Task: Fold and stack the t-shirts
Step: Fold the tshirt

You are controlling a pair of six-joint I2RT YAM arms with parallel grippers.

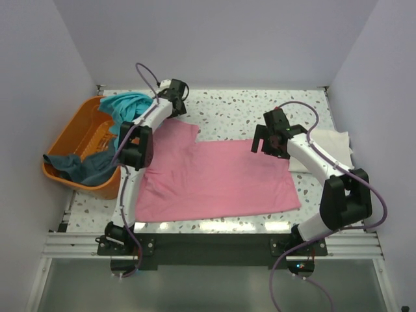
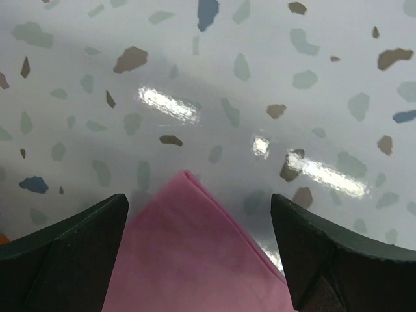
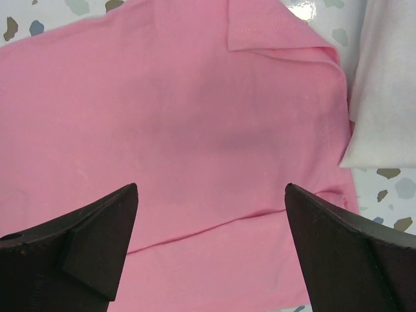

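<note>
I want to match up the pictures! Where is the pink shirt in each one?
Top camera: the pink shirt lies spread across the middle of the table.
Left wrist camera: the pink shirt shows only as a pointed corner, bottom middle.
Right wrist camera: the pink shirt fills most of the picture.
Shared landmark: the speckled tabletop shows in all three.

The right arm (image 1: 316,159) partly hides the cream-white t-shirt (image 1: 340,141), seemingly folded.
</note>
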